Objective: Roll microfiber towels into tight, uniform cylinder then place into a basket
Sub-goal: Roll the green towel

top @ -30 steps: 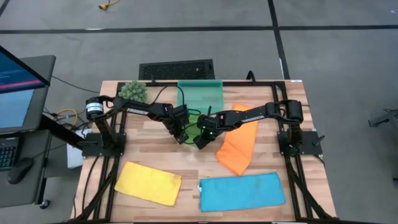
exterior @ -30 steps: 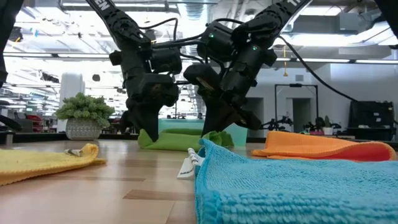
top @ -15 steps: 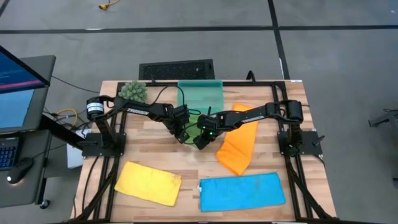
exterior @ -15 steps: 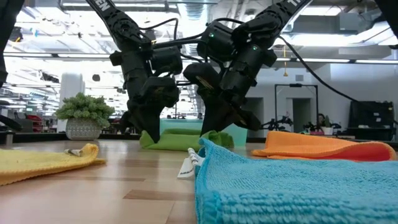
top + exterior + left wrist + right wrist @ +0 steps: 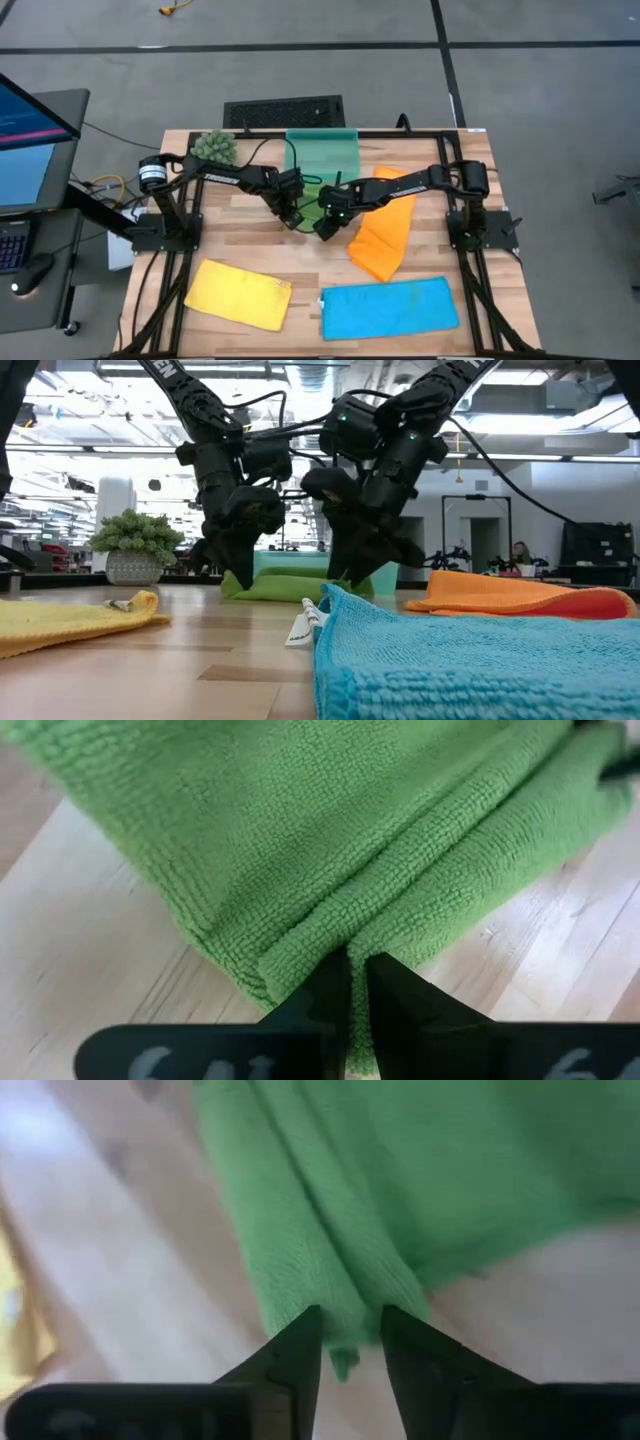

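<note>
The soft green microfiber towel [image 5: 330, 840] lies mid-desk, just before the translucent teal plastic basket [image 5: 322, 153]; rolling appears underway; the left gripper [image 5: 357, 982] pinches its folded edge nearly closed; the right gripper [image 5: 350, 1342], jaws parted, straddles the fold unclamped; next likely calls for re-gripping to roll.

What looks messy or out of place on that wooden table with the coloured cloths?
Nothing is spilled or damaged. The orange microfiber towel lies crooked and partly folded, slanting across the wooden table, unlike the flat yellow towel and bright blue towel. The green towel is bunched in loose folds between the left gripper and right gripper.
</note>
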You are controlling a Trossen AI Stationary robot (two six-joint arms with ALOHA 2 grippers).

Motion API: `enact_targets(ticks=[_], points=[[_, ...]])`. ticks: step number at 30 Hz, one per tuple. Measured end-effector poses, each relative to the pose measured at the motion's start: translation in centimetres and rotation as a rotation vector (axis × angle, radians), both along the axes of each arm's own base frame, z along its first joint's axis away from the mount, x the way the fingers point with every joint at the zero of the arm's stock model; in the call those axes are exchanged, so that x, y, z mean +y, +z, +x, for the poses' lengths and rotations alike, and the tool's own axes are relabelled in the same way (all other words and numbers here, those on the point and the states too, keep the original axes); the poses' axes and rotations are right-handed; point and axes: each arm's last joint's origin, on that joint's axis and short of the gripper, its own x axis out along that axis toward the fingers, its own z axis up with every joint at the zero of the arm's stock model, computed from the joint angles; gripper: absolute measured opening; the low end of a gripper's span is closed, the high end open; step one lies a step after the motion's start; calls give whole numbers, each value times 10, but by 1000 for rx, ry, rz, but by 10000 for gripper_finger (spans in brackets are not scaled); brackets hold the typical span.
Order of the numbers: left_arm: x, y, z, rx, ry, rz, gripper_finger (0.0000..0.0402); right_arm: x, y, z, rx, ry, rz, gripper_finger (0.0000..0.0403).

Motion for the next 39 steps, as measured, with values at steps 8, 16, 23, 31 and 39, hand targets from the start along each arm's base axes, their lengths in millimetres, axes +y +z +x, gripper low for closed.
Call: enact_targets(ticks=[8,16,23,31,39], points=[[0,0,-1,18,8,-3,18,2,20,-9,13,-41,-138,100],[0,-1,-1,18,8,-3,18,24,58,-17,-94,129,-328,92],[0,-1,-1,14,7,-5,18,55,50,-4,-202,431,-502,92],[0,-1,-1,17,17,-11,18,64,28,4,-190,523,-519,92],[0,-1,-1,21,21,-15,18,51,28,6,-179,573,-570,116]])
